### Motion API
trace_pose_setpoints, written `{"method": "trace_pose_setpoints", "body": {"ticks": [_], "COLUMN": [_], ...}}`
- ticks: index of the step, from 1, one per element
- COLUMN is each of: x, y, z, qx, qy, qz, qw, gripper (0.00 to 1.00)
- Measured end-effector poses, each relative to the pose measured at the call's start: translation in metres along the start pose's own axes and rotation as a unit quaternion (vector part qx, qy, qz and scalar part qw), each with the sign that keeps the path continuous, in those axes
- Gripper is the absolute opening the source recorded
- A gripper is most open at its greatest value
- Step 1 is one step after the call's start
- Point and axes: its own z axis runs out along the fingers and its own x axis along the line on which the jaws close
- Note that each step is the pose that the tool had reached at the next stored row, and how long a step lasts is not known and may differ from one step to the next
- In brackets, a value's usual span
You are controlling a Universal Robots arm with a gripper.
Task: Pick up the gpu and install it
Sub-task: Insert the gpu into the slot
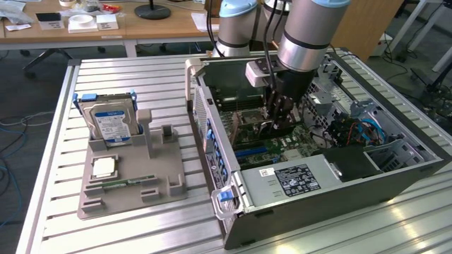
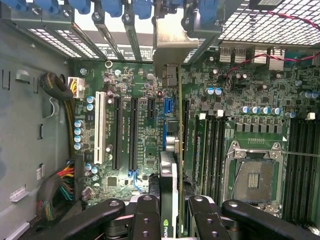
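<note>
— Gpu (image 2: 169,167): where?
— Inside the open computer case (image 1: 318,201), pinched edge-on in the hand (image 2: 171,202) and standing upright over the motherboard (image 2: 150,145).
— Hand's grip?
— Narrowed most of the way, fingers (image 2: 145,210) pressed against either face of the thin card. Closed on the gpu, not empty.
— Why upright like that?
— Probably to bring the lower edge square down beside the long black expansion slots (image 2: 133,130). Silver bracket (image 2: 172,42) turned toward the rear openings under the blue latches (image 2: 112,7), likely to line up with the case's back wall.
— Seated yet?
— Cannot tell; contact edge hidden beneath the card itself.
— And outside the case?
— Grey parts holder (image 1: 134,180) on the table (image 1: 106,74), toward the exterior view's left, with a blue-labelled hard drive (image 1: 111,127) standing in it, well apart from the hand.
</note>
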Motion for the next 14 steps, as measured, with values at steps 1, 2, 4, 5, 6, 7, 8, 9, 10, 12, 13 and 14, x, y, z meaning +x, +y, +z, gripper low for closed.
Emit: {"method": "trace_pose_setpoints", "body": {"ticks": [1, 2, 4, 5, 6, 7, 8, 9, 10, 12, 13, 14], "x": [0.0000, 0.0000, -0.0001, -0.0001, -0.0001, -0.0001, 0.0000, 0.0000, 0.0000, 0.0000, 0.0000, 0.0000], "y": [0.0005, 0.0013, 0.0034, 0.0041, 0.0048, 0.0054, 0.0059, 0.0064, 0.0068, 0.0075, 0.0078, 0.0079], "z": [0.0001, 0.0005, 0.0012, 0.0016, 0.0021, 0.0032, 0.0045, 0.0058, 0.0068, 0.0076, 0.0079, 0.0083], "qx": [0.0000, 0.0000, 0.0000, 0.0000, 0.0001, 0.0001, 0.0001, 0.0002, 0.0002, 0.0002, 0.0001, 0.0002], "qy": [0.0000, -0.0001, 0.0000, 0.0000, 0.0000, -0.0001, 0.0000, 0.0000, 0.0000, 0.0001, 0.0001, 0.0000], "qz": [0.000, 0.000, 0.000, 0.000, 0.000, 0.000, 0.000, 0.000, 0.000, 0.000, 0.000, 0.000], "qw": [1.0000, 1.0000, 1.0000, 1.0000, 1.0000, 1.0000, 1.0000, 1.0000, 1.0000, 1.0000, 1.0000, 1.0000], "gripper": [0.27, 0.27, 0.27, 0.27, 0.27, 0.27, 0.27, 0.27, 0.27, 0.27, 0.27, 0.27]}}
